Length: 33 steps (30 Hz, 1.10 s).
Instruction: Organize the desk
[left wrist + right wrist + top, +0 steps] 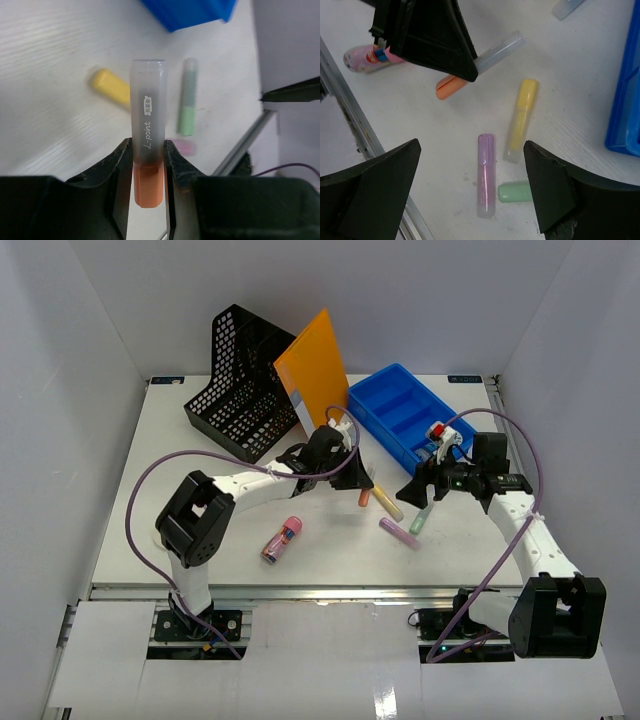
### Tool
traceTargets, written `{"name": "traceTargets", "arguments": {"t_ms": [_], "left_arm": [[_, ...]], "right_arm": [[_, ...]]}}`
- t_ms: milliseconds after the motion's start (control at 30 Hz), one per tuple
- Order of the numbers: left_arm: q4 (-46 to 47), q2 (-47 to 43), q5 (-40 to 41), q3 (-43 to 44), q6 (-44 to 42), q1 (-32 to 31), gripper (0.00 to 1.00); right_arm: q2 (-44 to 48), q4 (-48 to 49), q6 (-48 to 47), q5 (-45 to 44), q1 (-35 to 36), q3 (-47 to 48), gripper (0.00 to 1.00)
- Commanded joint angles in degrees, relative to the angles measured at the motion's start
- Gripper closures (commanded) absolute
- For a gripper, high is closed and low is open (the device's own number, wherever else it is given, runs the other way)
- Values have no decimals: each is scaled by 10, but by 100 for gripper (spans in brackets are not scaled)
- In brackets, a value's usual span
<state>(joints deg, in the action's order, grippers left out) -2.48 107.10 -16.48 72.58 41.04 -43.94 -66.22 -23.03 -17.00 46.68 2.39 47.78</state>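
Now the left gripper (pixel 148 152) pinches the orange highlighter (pixel 148 125) above the middle of the desk (pixel 330 560), likely bound for the far-right blue tray (pixel 400 420); the right gripper (pixel 471 145) gapes wide over loose highlighters (pixel 521 117).

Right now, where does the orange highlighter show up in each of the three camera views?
Top external: the orange highlighter is mid-table, at the tip of the left gripper.
Left wrist: centre of the picture, clamped by that gripper, clear cap pointing up.
Right wrist: upper left, sticking out on both sides of the black gripper.
Shared landmark: the yellow highlighter, lying close by in all three views.
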Motion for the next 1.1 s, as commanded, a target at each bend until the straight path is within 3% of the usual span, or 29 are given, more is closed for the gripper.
{"name": "traceTargets", "arguments": {"t_ms": [0,300,533,800,1067], "left_arm": [[162,12,-86,15,60,-14,95],[211,57,-98,76,72,-37,95],[230,58,-99,77,70,-47,95],[234,65,-102,84,70,-48,94],[231,79,-109,104,69,-48,93]], "right_arm": [[1,50,168,-30,-12,40,11],[26,158,351,-97,-19,17,18],[7,191,397,-148,-34,7,31],[-14,223,418,-129,-34,-4,50],[-42,250,420,-119,-31,-5,58]]}}
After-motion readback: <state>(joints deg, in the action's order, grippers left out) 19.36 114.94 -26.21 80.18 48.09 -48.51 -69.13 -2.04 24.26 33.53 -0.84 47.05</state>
